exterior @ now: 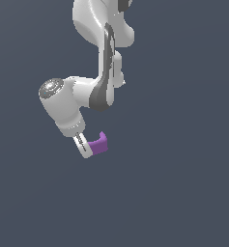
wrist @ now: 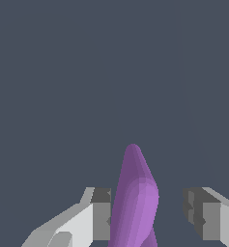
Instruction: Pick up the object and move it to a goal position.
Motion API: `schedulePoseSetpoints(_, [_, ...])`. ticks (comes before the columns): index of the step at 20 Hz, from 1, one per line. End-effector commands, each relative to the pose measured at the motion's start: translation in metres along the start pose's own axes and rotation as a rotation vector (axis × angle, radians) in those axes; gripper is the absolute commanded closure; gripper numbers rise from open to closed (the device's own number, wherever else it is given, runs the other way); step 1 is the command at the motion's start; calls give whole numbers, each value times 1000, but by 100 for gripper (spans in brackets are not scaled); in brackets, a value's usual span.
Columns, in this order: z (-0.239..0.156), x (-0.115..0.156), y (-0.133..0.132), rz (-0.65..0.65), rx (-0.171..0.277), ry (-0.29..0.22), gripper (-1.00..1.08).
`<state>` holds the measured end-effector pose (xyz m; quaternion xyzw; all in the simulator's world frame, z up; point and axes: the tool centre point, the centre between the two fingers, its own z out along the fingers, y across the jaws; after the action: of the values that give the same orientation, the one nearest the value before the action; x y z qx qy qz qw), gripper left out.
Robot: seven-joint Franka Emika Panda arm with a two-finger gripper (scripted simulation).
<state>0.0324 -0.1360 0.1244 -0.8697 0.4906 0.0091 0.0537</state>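
I'm seeing the purple L-shaped block (exterior: 99, 144) sitting between the jaws; one finger (wrist: 100, 219) is touching it, the other standing apart, so it could be slipping out.

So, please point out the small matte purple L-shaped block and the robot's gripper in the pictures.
small matte purple L-shaped block (exterior: 100, 144): exterior view, on its purple face beside the finger.
gripper (wrist: 150, 216): wrist view, midway between its fingertips.

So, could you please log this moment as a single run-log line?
arm: tilted | gripper: around block, one finger touching, the other apart | small matte purple L-shaped block: between fingers | grasp: unclear
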Motion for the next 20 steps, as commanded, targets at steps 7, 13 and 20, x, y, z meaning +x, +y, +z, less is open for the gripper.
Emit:
schedulePoseSetpoints(7, [26,0,1,5,0,0,-20])
schedulePoseSetpoints(13, [30,0,1,6,0,0,108])
schedulePoseSetpoints(20, [30,0,1,6,0,0,108])
